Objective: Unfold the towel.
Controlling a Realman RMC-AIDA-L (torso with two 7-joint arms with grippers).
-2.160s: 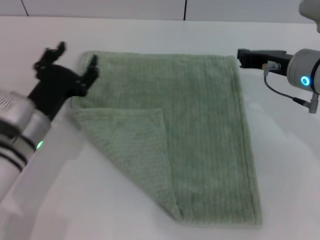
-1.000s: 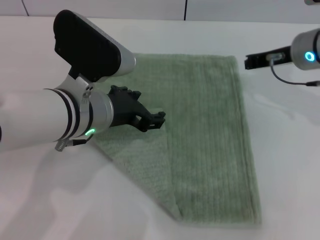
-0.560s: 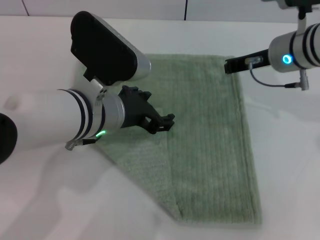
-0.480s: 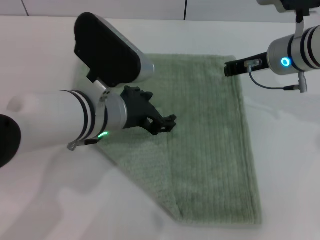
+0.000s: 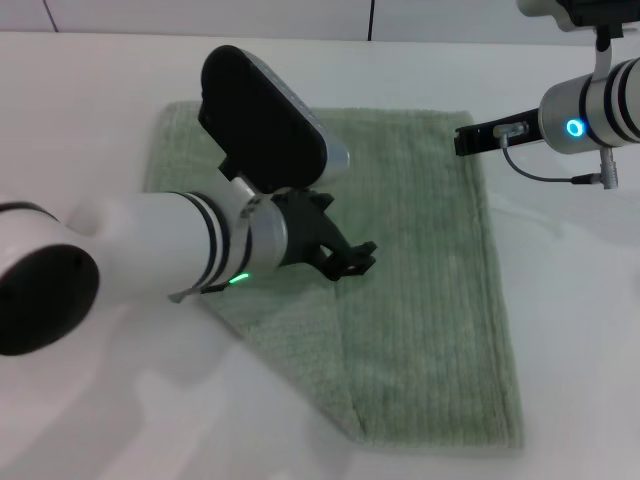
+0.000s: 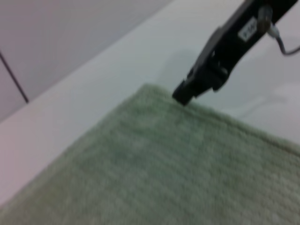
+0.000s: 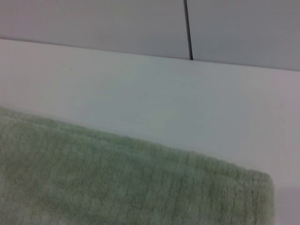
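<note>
The pale green towel [image 5: 420, 270] lies on the white table, with its near left part folded over as a triangular flap [image 5: 290, 340]. My left gripper [image 5: 352, 262] is low over the middle of the towel, at the flap's far corner. The left arm hides the towel's left part. My right gripper [image 5: 462, 142] is at the towel's far right corner. In the left wrist view the right gripper [image 6: 180, 96] shows as a black bar with its tip at the edge of the towel [image 6: 164, 173]. The right wrist view shows that towel corner [image 7: 93, 178] on the table.
The white table [image 5: 580, 330] runs all round the towel. A pale wall with a dark seam [image 5: 371, 18] stands behind the table's far edge.
My left arm has swung from the towel's far left corner to over its middle, moving right to the flap's corner. My right gripper has come down at the towel's far right corner.
</note>
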